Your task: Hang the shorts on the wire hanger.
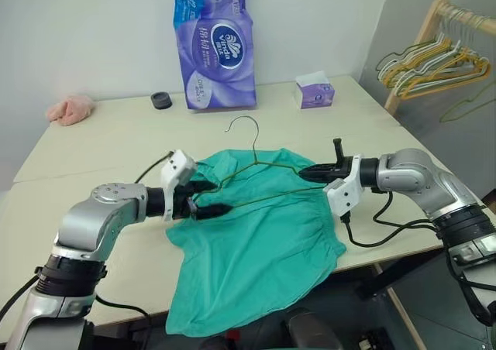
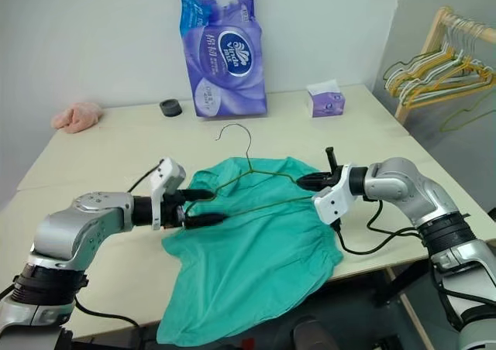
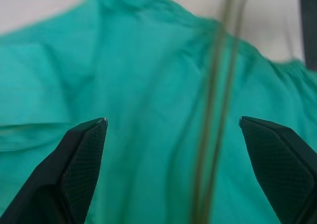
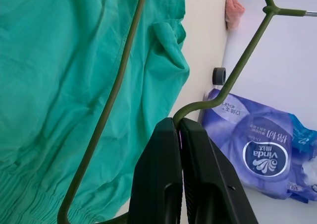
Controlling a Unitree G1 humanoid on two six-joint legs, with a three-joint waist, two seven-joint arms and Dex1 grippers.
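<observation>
Hanger: right gripper clamps its corner; left gripper gapes empty over shorts. Pinch wire, not cloth.

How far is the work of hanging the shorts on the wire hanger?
Done: the right end effector is shut on the wire hanger's corner, holding it over the teal shorts. In hand: the left end effector is open at the hanger's other end. Left: the shorts lie on the table, not hung.

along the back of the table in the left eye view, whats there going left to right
pink cloth lump → small black round thing → purple tissue pack → small purple tissue box
</observation>
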